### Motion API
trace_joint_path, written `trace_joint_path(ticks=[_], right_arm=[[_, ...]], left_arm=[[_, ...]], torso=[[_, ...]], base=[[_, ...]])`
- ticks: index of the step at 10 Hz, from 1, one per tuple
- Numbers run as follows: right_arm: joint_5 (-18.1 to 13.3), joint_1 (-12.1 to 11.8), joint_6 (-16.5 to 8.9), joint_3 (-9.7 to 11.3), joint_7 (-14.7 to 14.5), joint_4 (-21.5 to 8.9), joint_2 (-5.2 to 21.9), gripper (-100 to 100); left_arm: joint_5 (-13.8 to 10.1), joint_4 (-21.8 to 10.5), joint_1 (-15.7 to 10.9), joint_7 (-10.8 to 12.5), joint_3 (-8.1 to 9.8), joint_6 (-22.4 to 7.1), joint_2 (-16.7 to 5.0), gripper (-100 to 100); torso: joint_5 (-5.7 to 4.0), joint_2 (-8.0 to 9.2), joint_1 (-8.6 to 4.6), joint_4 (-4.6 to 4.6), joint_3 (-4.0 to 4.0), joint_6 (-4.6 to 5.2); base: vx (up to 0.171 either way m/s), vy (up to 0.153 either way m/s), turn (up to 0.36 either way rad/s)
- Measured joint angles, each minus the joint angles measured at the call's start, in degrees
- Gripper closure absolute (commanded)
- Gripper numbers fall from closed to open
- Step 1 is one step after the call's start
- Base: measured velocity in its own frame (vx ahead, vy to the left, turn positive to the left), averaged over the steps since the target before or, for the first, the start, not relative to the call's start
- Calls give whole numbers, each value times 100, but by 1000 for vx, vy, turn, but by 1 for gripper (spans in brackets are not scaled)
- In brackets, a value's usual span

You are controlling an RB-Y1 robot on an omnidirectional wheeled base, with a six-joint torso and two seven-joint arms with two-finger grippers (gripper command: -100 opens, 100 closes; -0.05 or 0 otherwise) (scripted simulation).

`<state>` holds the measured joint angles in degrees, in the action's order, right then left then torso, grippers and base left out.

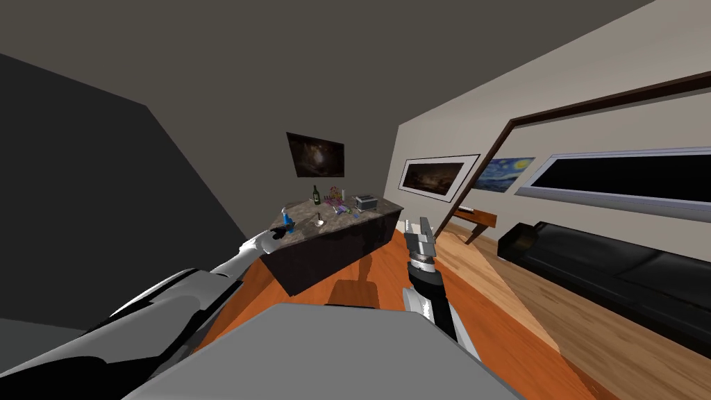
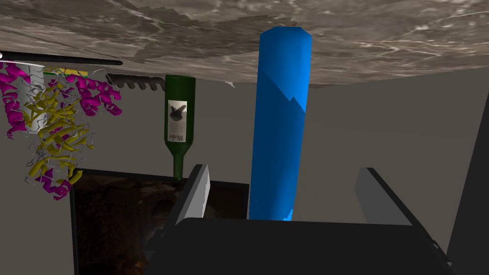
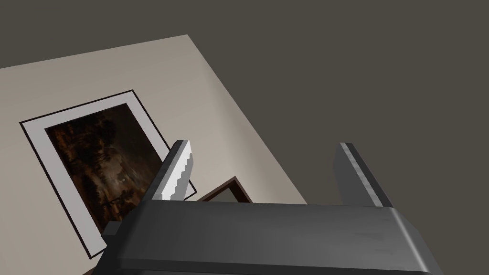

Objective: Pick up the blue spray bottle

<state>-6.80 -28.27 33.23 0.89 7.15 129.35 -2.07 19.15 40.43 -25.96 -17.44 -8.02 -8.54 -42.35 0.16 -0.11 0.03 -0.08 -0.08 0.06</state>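
Left wrist view: the blue spray bottle [image 2: 279,129] stands upright by the worktop's [image 2: 382,43] left edge, between the left pincer's [image 2: 282,169] parted fingers, untouched. Probably rigid, smooth, light; grip mid-body. Right pincer [image 3: 265,145] also gapes, idle.

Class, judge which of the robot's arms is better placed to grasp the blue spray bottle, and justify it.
Left. The left pincer is open with the blue spray bottle between its fingers. The right pincer, also open, hangs away from the counter.
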Motion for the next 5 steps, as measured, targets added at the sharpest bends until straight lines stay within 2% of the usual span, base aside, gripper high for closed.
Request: trace_joint_path(ticks=[1, 2, 3, 5], right_arm=[[0, 2, 0, 0, 0, 0, 0, 0], [0, 2, 0, 0, 0, 0, 0, 0], [0, 1, 0, 0, 0, 0, 0, 0], [0, 0, 0, 0, 0, 0, 0, 0]], left_arm=[[-2, -121, -154, -22, -166, 2, 45, -100], [-60, -158, -284, -34, -317, -49, 45, -100], [-23, -216, -391, -38, -305, -55, 68, -100], [70, -672, -795, -49, -246, 78, 117, -100]], torso=[[4, 31, 16, 4, 15, 5], [3, 48, 11, 10, 27, -1], [0, 36, -1, 8, 21, -3], [-2, -3, -8, 0, -1, -1]], base=[[-168, 35, -108], [-94, -13, 20], [-28, -26, 24], [16, -13, -2]])
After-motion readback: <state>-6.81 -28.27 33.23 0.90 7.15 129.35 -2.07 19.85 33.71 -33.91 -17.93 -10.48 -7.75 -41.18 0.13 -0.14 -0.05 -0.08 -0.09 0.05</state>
